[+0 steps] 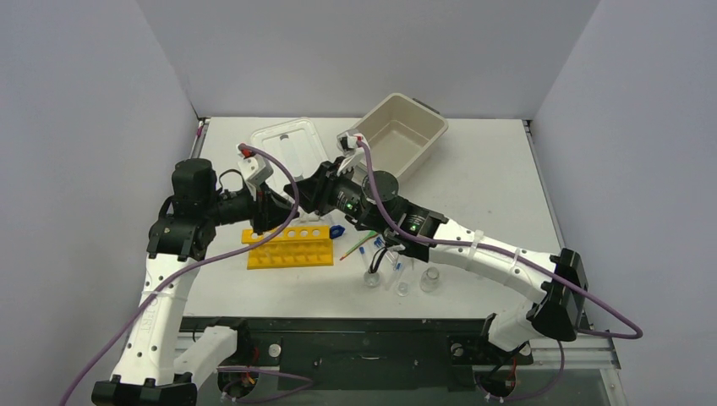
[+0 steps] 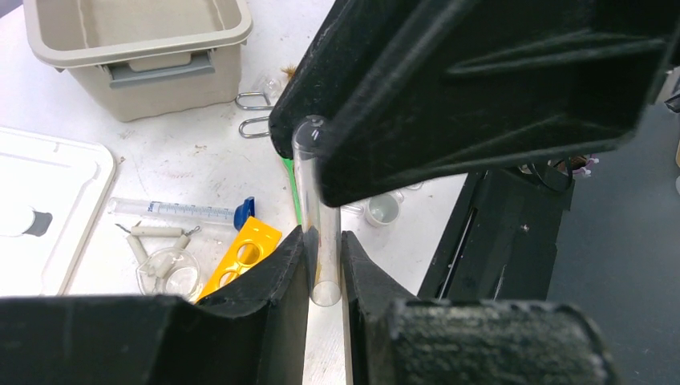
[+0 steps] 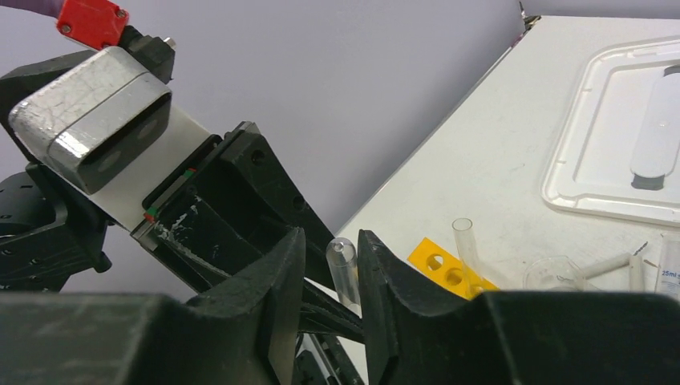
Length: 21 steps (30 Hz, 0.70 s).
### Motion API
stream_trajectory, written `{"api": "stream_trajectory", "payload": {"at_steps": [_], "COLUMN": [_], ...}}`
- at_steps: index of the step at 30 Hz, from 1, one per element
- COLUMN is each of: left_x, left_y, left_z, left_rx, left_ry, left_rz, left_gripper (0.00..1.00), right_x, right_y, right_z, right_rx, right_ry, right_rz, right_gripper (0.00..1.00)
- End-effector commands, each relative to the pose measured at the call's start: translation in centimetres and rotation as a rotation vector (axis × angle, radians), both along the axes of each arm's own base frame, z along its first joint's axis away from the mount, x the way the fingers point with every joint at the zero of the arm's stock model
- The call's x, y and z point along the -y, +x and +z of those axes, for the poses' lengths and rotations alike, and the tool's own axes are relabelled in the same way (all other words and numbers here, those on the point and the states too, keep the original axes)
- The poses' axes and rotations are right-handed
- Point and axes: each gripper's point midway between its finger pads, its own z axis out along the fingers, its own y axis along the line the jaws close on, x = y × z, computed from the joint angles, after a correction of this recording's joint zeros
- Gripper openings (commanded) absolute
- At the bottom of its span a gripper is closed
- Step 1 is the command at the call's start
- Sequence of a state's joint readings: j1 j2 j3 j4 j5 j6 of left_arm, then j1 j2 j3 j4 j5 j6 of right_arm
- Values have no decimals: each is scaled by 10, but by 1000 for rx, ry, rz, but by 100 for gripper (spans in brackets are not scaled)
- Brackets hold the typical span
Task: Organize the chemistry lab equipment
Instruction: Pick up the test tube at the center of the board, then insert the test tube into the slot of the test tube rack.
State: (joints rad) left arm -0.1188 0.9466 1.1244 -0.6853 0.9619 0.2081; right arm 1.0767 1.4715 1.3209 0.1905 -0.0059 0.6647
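test tube (image 2: 308, 180) we clenched in left end effector (image 2: 323, 249), right end effector (image 3: 331, 249) slack around it; beakers (image 1: 372, 277) lay unsorted.

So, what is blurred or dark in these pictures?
Top external view: even light, soft shadows, sharp. Left wrist view: the left gripper's fingers are dark, blurred, the test tube clear. Right wrist view: the right gripper's fingers blurred, the table behind sharp.

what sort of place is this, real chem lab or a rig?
Most likely a robot test cell, not a working lab: plain grey walls box in a white table, and the yellow tube rack, test tube and beige tub look staged as props.
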Motion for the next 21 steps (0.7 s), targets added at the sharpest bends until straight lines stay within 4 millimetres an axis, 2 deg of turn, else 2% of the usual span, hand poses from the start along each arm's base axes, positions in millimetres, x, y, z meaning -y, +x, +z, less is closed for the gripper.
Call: {"api": "stream_trajectory", "payload": {"at_steps": [1, 8, 11, 13, 14, 15, 17, 20, 21], "left_x": [0, -1, -1, -2, -3, -4, -7, -16, -19], "left_y": [-4, -4, -2, -1, 1, 2, 6, 14, 13], "left_z": [17, 18, 18, 18, 19, 19, 24, 27, 27], "left_rx": [66, 71, 69, 69, 66, 62, 56, 27, 12], "left_ry": [4, 7, 11, 14, 17, 18, 26, 58, 67], "left_rz": [-20, -19, -13, -2, 10, 17, 58, 134, 151], "left_gripper": [0, 0, 0, 3, 17, 28, 71, 100, 98], "right_x": [-8, -10, -7, -3, -1, 2, 7, 11, 15], "right_y": [-4, 1, 6, 8, 7, 10, 9, 5, 6], "right_z": [18, 4, -4, -11, -14, -19, -31, -47, -57], "right_rx": [8, 1, 13, 23, 35, 39, 56, 85, 86], "right_ry": [33, -20, -62, -101, -123, -143, -206, -279, -309], "right_rz": [32, 16, -23, -52, -57, -85, -112, -137, -156], "right_gripper": [25, 11, 0, 0, 0, 0, 0, 0, 0]}}
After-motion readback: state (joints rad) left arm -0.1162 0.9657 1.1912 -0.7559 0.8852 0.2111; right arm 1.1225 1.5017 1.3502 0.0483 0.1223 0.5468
